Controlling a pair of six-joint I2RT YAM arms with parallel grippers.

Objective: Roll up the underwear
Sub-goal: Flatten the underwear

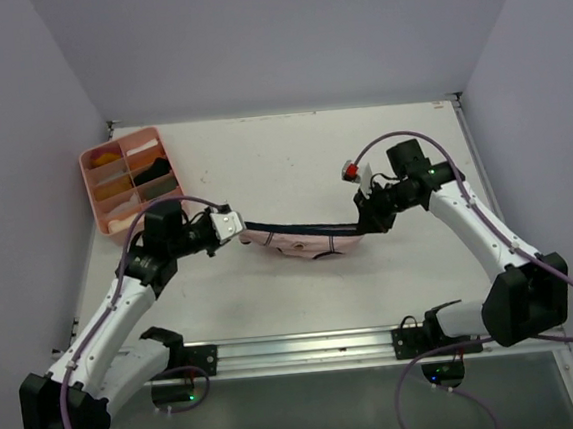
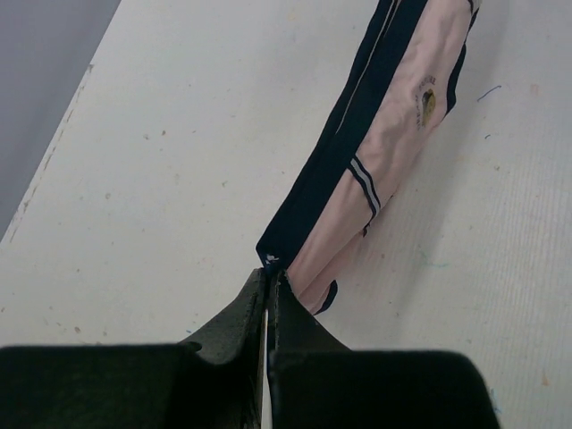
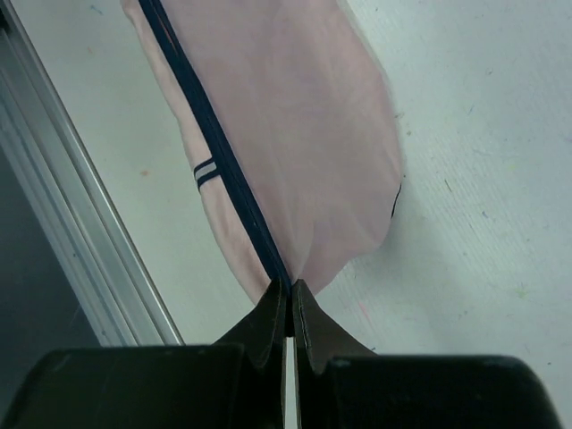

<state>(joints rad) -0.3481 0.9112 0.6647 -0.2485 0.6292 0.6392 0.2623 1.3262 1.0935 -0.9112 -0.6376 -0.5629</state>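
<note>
The pale pink underwear (image 1: 304, 241) with a dark navy waistband hangs stretched between my two grippers over the middle of the table. My left gripper (image 1: 235, 226) is shut on its left waistband corner; in the left wrist view the gripper (image 2: 269, 275) pinches the navy band of the underwear (image 2: 393, 125). My right gripper (image 1: 365, 223) is shut on the right corner; in the right wrist view the gripper (image 3: 288, 290) clamps the band, with the underwear (image 3: 295, 116) hanging beyond it. The dark olive-brown underwear seems to be in the pink tray.
A pink plastic compartment tray (image 1: 89, 163) with small items stands at the table's far left. A metal rail (image 1: 308, 350) runs along the near edge and also shows in the right wrist view (image 3: 80, 232). Grey walls enclose the table.
</note>
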